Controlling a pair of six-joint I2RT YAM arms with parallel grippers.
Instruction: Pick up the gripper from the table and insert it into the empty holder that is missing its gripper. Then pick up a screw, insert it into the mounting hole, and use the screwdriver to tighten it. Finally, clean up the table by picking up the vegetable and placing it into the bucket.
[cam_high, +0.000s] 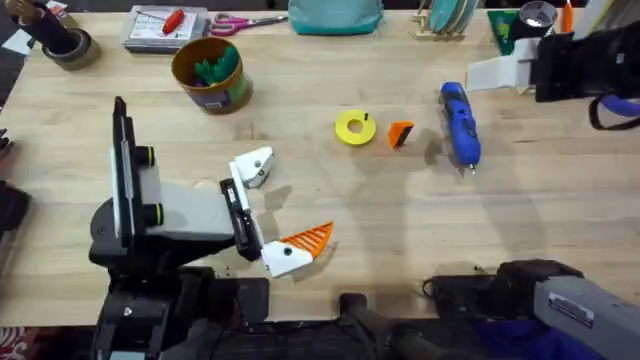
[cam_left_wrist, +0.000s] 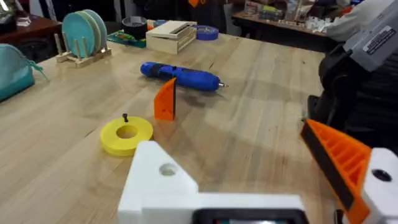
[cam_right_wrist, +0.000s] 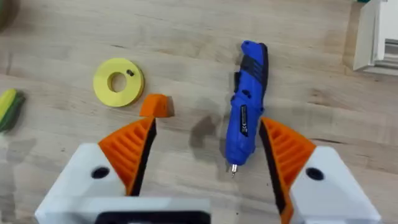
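Left gripper low over table near front edge, spread wide, holding nothing; one finger bare white holder, other with orange pad. Right gripper above screwdriver, fingers wide apart, empty. Orange tip on table between yellow disc and screwdriver, just beside disc. Bucket far left. Corn near disc.

I see yellow ring disc mid-table; tape roll, scissors, teal pouch, plate rack along far edge.
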